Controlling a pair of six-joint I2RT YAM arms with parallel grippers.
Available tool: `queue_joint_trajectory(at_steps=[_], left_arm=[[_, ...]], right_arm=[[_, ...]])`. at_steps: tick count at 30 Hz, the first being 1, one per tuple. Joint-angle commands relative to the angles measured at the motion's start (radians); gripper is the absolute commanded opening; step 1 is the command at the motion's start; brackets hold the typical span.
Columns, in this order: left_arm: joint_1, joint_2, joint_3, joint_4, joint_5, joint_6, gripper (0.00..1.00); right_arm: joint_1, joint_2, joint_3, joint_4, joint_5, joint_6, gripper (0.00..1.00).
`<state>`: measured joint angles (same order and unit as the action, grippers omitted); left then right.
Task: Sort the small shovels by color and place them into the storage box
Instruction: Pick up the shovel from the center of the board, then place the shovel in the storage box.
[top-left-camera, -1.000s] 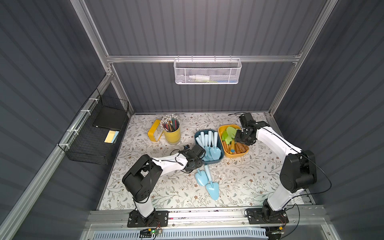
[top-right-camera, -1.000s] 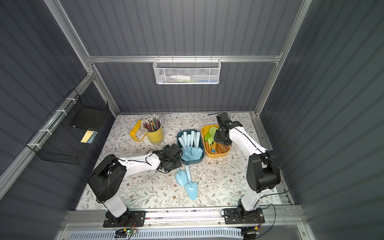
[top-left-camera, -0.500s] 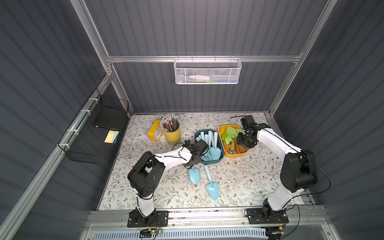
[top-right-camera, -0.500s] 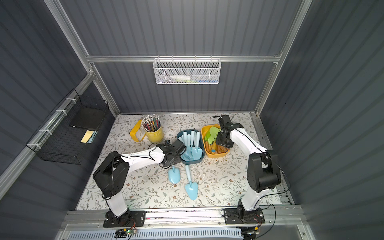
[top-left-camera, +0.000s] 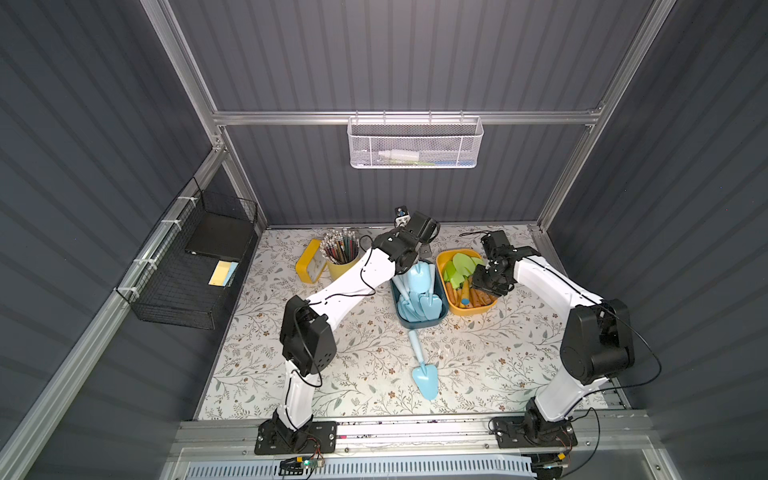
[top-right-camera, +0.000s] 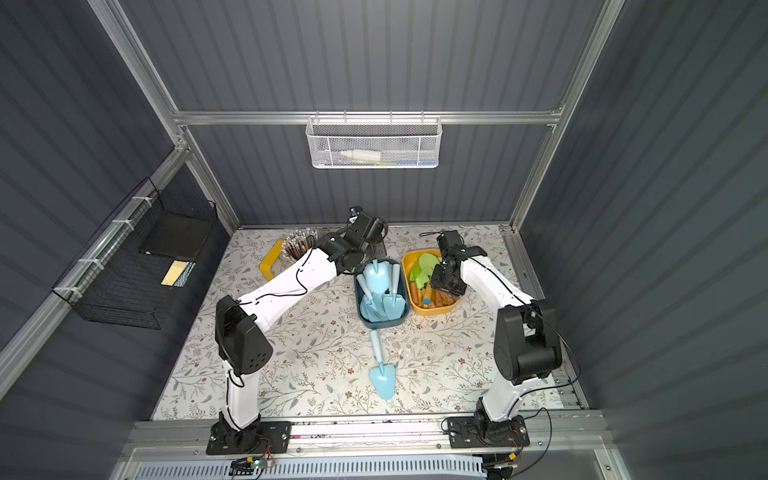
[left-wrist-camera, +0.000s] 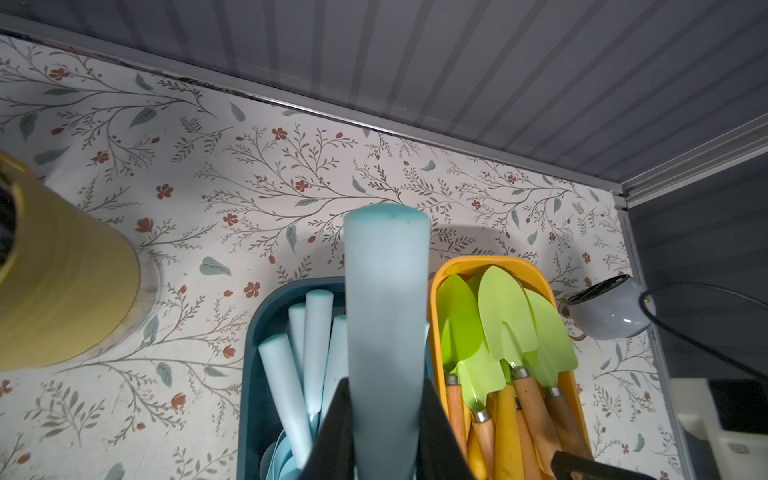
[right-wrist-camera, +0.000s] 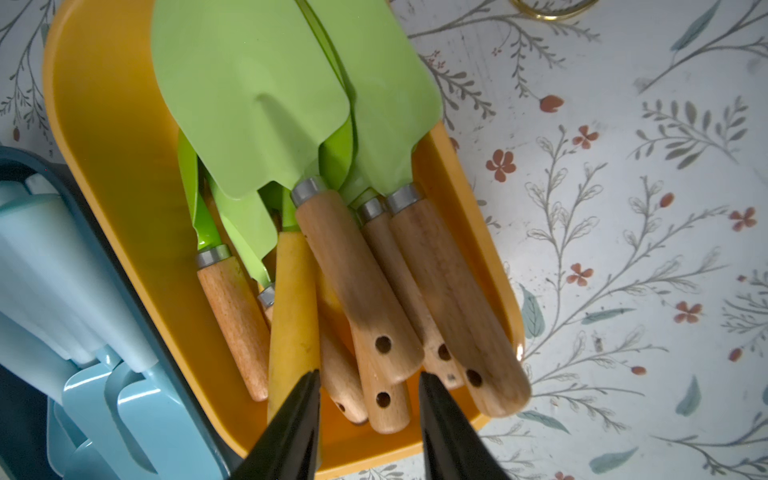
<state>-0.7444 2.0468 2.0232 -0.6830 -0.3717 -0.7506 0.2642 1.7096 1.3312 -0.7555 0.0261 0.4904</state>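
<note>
The left fingers (left-wrist-camera: 332, 428) are clamped on the handle of a pale-blue shovel (left-wrist-camera: 386, 299). They hold it in the air over the rear half of the teal storage box (top-left-camera: 419, 326), with the handle end pointing toward the bench's rear edge and the blade over the box. More pale-blue shovels (top-left-camera: 415, 305) lie piled inside that box, which stands just behind the middle of the bench (top-left-camera: 353, 374).

Just beside it, on the robot's right, is the yellow storage box (right-wrist-camera: 116, 174). It is filled with lime-green shovels (right-wrist-camera: 249, 95), blades toward the rear edge and wooden or yellow handles toward the front. The right fingers (right-wrist-camera: 291, 424) hover over the front end of this box. They stand parted above the handle ends and are closed on nothing.

One loose pale-blue shovel (top-left-camera: 423, 368) lies flat on the bench in front of the teal box, handle toward the box and blade toward the front edge. A yellow cup of pencils (top-left-camera: 340, 255) stands near the rear edge, left of the boxes.
</note>
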Motion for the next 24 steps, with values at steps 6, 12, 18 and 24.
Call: queue_joint_trajectory(at_steps=[6,12,18,24], left_arm=[[0.005,0.126,0.011,-0.034,0.05,0.059,0.0],[0.005,0.126,-0.068,0.004,0.088,0.039,0.0],[0.002,0.118,-0.131,0.057,0.16,0.041,0.0],[0.002,0.095,-0.119,0.056,0.157,0.017,0.47]], right_arm=[[-0.008,-0.028,0.002,-0.019,0.035,0.003,0.43],[-0.008,-0.031,-0.006,-0.021,0.026,0.005,0.43],[-0.008,-0.031,-0.025,-0.025,0.019,-0.001,0.43],[-0.008,-0.05,-0.033,-0.027,-0.01,-0.014,0.44]])
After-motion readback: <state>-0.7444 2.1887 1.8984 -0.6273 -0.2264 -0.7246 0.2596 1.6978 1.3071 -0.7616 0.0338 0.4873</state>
